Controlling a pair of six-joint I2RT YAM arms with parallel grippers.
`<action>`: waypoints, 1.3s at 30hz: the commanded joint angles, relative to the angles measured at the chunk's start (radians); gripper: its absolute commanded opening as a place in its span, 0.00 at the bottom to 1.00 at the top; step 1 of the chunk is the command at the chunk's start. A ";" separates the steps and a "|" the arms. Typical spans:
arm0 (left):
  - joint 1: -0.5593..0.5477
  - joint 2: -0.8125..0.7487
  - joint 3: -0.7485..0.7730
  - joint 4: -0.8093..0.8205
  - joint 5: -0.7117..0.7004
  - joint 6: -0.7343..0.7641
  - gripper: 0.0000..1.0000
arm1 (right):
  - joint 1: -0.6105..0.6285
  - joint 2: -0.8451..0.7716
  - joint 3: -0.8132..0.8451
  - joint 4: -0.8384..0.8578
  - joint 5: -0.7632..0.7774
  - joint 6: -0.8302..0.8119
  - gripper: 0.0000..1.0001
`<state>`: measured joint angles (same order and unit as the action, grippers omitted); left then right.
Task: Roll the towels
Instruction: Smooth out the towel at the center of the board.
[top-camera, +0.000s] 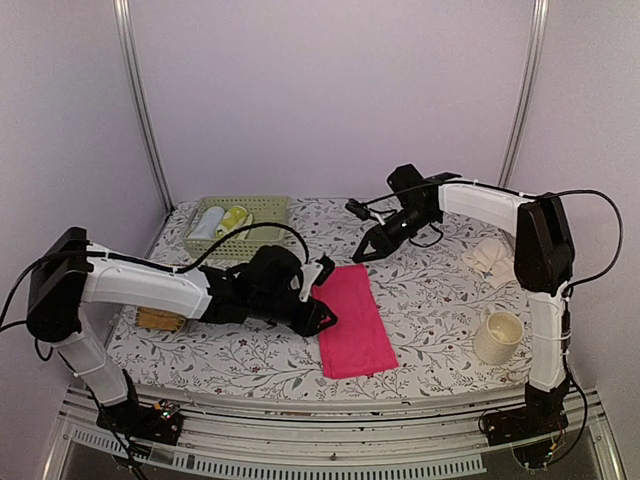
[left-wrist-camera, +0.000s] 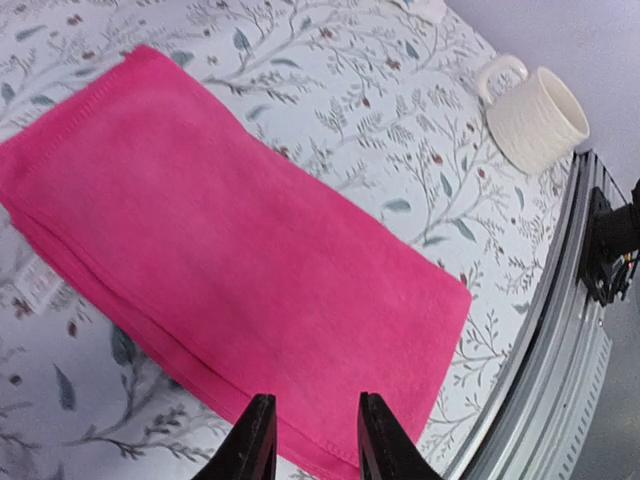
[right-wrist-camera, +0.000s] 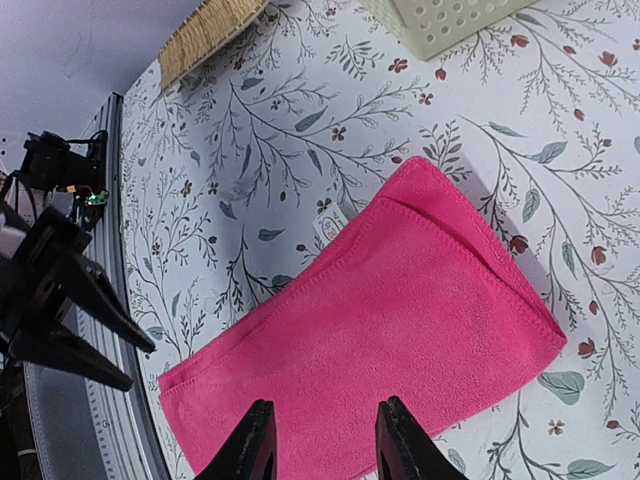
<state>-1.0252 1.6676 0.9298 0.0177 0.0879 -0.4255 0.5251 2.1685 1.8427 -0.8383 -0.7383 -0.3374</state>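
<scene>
The pink towel (top-camera: 356, 320) lies flat and folded lengthwise in the middle of the table, with a small white tag (right-wrist-camera: 332, 222) peeking out at its left edge. My left gripper (top-camera: 324, 316) hovers over the towel's left edge, its jaws apart with nothing between them (left-wrist-camera: 315, 440). My right gripper (top-camera: 364, 254) hangs above the towel's far end, also open and empty (right-wrist-camera: 322, 440). The cream-white towel (top-camera: 492, 260) lies crumpled at the far right, away from both grippers.
A cream mug (top-camera: 497, 337) stands at the near right by the table's edge. A green basket (top-camera: 238, 222) with items inside sits at the back left. A tan straw mat (top-camera: 160, 320) lies at the left, partly under my left arm.
</scene>
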 joint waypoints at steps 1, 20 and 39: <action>0.137 0.065 0.084 0.037 0.068 0.052 0.28 | -0.014 -0.016 -0.113 0.049 -0.054 -0.049 0.36; 0.281 0.441 0.315 -0.012 0.061 0.002 0.15 | -0.070 0.115 -0.168 0.174 0.161 0.064 0.33; 0.286 0.226 0.237 0.022 0.089 0.040 0.19 | -0.070 -0.241 -0.344 0.171 0.163 -0.059 0.35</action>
<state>-0.7502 1.9736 1.1770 0.0288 0.1539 -0.4110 0.4534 2.0956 1.5639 -0.6674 -0.5777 -0.3439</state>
